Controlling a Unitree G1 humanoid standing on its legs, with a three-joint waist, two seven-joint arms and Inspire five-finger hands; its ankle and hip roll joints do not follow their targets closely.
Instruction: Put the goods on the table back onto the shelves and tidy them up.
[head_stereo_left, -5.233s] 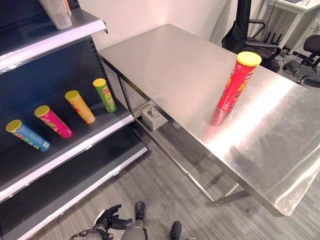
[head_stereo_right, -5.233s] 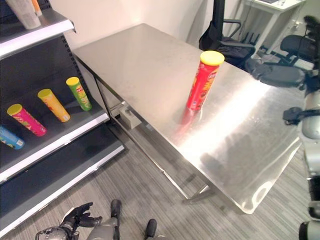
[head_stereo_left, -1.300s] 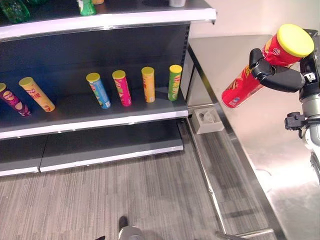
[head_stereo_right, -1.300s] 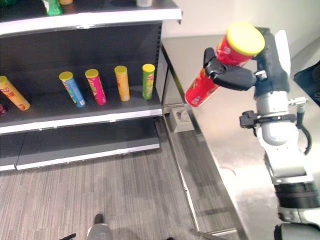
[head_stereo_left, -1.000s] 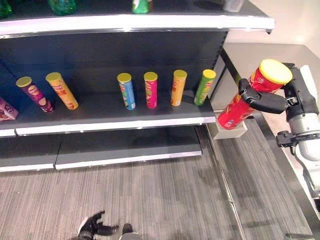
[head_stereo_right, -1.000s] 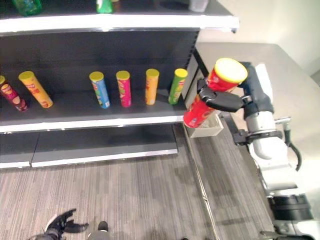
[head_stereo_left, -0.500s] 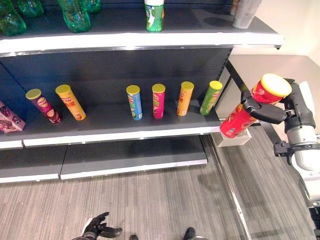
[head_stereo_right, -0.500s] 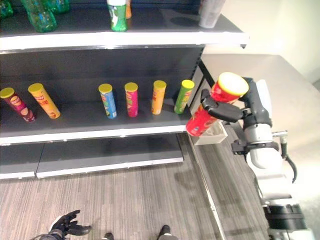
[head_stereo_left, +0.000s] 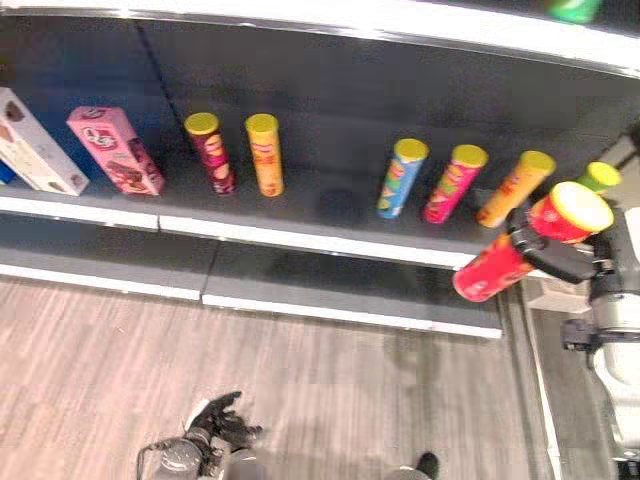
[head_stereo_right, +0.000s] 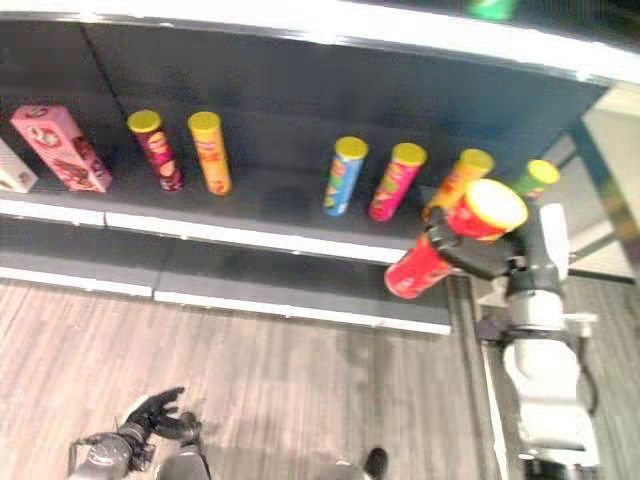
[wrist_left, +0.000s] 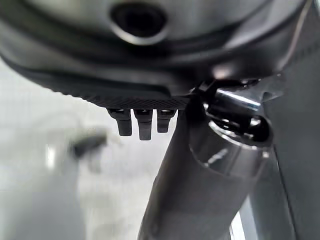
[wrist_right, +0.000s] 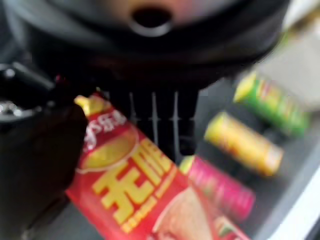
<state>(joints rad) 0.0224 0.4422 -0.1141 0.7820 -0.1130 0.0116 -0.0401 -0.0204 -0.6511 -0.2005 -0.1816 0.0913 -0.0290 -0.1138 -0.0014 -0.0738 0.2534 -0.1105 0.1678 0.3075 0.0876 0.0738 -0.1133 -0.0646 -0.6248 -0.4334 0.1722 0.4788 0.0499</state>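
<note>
1. The left eye view shows the right hand (head_stereo_left: 560, 255) at the right side, with its fingers and thumb curled round a red chip can (head_stereo_left: 497, 270).
2. The red chip can has a yellow lid (head_stereo_left: 583, 207). It is tilted, with the lid up and toward the robot and the bottom end pointing down at the shelf (head_stereo_left: 330, 243).
3. The can is in the air, in front of the right end of the shelf. It is not resting on anything.
4. On the shelf, six more chip cans stand with yellow lids. At the right end is a green can (head_stereo_left: 598, 178), partly hidden behind the red one.
5. Next to it, going left, are an orange can (head_stereo_left: 510, 190), a pink can (head_stereo_left: 452, 184) and a blue can (head_stereo_left: 401, 179).
6. Further left, after a gap, are a yellow can (head_stereo_left: 267, 155) and a dark red can (head_stereo_left: 212, 153), just beside each other.
7. Left of those, a pink box (head_stereo_left: 112, 148) leans on the shelf, and a white box (head_stereo_left: 32, 144) is at the far left.
8. A lower shelf (head_stereo_left: 300, 283) sits under the cans, above the grey wood-look floor (head_stereo_left: 330, 390).
9. The right wrist view shows the red can (wrist_right: 145, 195) held close in the hand, with the pink, orange and green cans past it.
10. The left hand (head_stereo_left: 222, 424) hangs low near the floor, with its fingers spread and holding nothing.
</note>
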